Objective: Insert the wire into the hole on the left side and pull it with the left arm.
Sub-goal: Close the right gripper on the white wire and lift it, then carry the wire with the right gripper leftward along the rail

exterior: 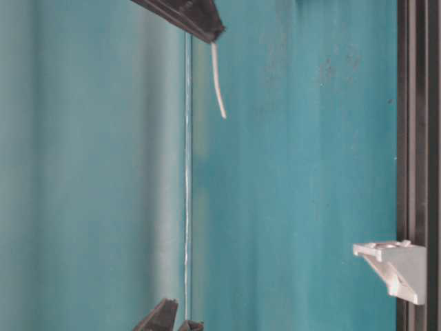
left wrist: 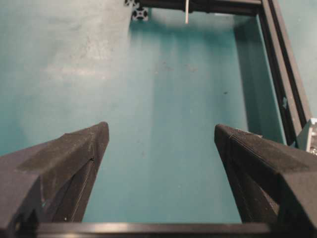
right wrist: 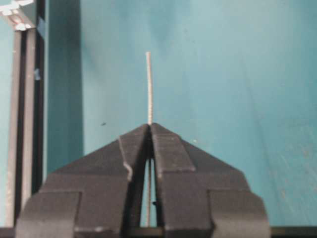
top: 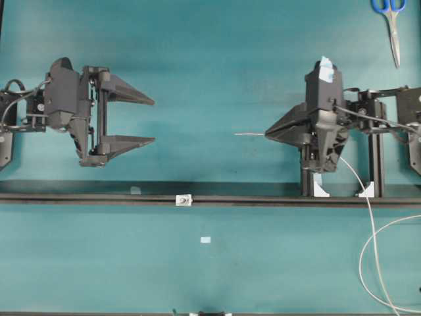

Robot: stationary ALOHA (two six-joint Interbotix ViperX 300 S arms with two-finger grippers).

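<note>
Overhead view, from the near edge outward: one small pale blue tape scrap [top: 205,239] lies alone on the teal tabletop [top: 210,52]. Beyond it runs one long black metal rail [top: 99,196], and on it sits one tiny white-silver block with its small dark hole [top: 183,199], roughly midway along.

Farther back stand two black robot arms. The left arm [top: 62,99] is on the left side, and the left gripper [top: 152,121] has its two long tapered black fingers [top: 128,93] spread wide apart, with only bare tabletop between them; it holds and touches nothing. The left wrist view agrees: two dark fingertips [left wrist: 79,148] stand far apart over teal surface.

The right gripper [top: 266,134] has its jaws pressed together on one very thin whitish-grey wire [top: 250,134]. A short stiff straight tip sticks out leftward from the closed jaws, hanging above the tabletop, on the far side of the rail, well apart from the hole and to its right. Behind the gripper the wire trails down across the rail and loops in wide curves at the lower right. The right wrist view shows the wire [right wrist: 148,89] rising straight from the shut fingertips [right wrist: 136,144].

One pale tape patch [top: 325,68] marks the right arm. Farthest off, one pair of blue-handled scissors [top: 392,26] lies at the top right corner.
</note>
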